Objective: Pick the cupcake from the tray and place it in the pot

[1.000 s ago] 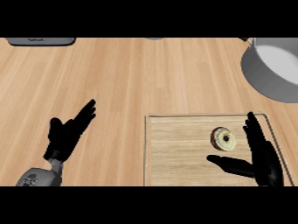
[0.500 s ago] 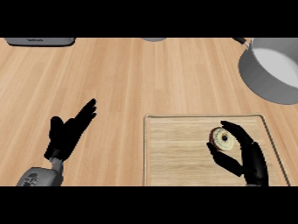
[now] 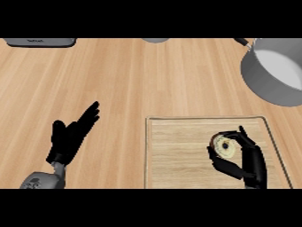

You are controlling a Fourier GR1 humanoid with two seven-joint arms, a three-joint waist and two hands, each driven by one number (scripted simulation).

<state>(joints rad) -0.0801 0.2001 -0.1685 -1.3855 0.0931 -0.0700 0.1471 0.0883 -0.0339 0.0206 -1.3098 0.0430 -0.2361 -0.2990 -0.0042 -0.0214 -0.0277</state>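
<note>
On the tray (image 3: 179,133), cupcake (image 3: 222,146) enclosed by curled right hand (image 3: 248,162), left hand (image 3: 71,137) spread open.

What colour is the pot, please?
Grey: the pot shows best in the head view.

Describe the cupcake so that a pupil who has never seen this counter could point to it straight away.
Start at the wooden tray lying on the counter's near right part, below the big grey pot. On the tray's right half sits the cupcake, with the right hand curled round it. It is the only small, pale round thing there, with a dark spot at its centre.
</note>
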